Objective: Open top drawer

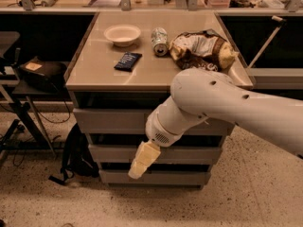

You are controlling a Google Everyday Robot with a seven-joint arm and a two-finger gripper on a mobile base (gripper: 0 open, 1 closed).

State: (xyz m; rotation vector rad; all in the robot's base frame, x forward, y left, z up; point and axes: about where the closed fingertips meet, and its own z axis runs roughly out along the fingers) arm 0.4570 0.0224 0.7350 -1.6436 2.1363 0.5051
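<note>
**Top drawer** (111,120): wide grey front with no handle, directly beneath the worktop (90,82). It appears shut, and its right part is hidden behind the arm (213,103).

**Jaws**: pale, at the arm's tip, angled toward 7 o'clock and hanging before the lower drawer fronts (109,152). Whether they are parted or closed cannot be told. Nothing is seen in their hold.

**Relation**: the drawer lies at 12 o'clock from the jaws, near but apart, with no contact made.

**Placement**: the arm sweeps in from 3 o'clock across the cabinet face, probably to bring the jaws square to the front. With no handle, the dark gap above the panel looks like the only purchase.

**On the worktop**: bowl (122,34), can (160,41), crisp bag (201,49) and dark packet (128,61), all set back from the front edge and likely undisturbed by a pull.
</note>
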